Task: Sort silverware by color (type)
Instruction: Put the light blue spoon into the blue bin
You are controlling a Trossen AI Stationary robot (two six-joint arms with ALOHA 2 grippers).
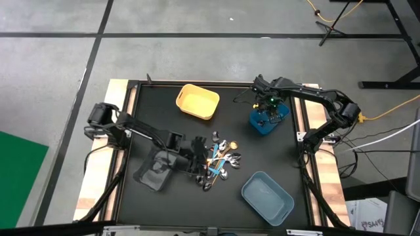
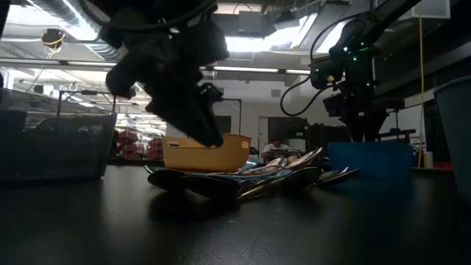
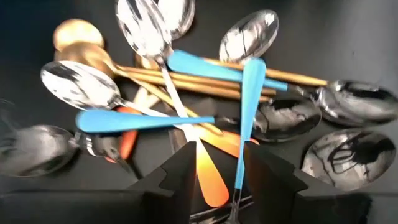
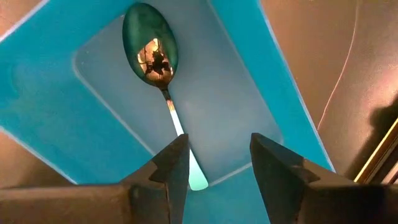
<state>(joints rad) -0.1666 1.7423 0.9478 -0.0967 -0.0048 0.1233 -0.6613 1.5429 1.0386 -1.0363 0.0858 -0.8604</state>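
Black tabletop (image 1: 177, 131): yellow bin (image 1: 197, 101), grey-blue bin (image 1: 267, 196) flank silverware (image 1: 220, 162).

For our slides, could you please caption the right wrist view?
Right pincer open above a blue bin holding one spoon.

A pile of silverware (image 1: 221, 160) is found near the middle of the table (image 1: 144, 124), the pieces crossed over one another. The left gripper (image 1: 199, 165) is placed at the pile's left edge, fingers apart, with two handles lying between them (as seen from its wrist). A mesh bin (image 1: 154, 169) is set just left of that gripper. One bin (image 1: 197, 101) is set behind the pile, another (image 1: 267, 196) in front and to the right. A third bin (image 1: 268, 117) is set at the right rear, with a spoon (image 4: 152, 59) lying in it; the right gripper (image 4: 214, 163) is held above it, fingers apart
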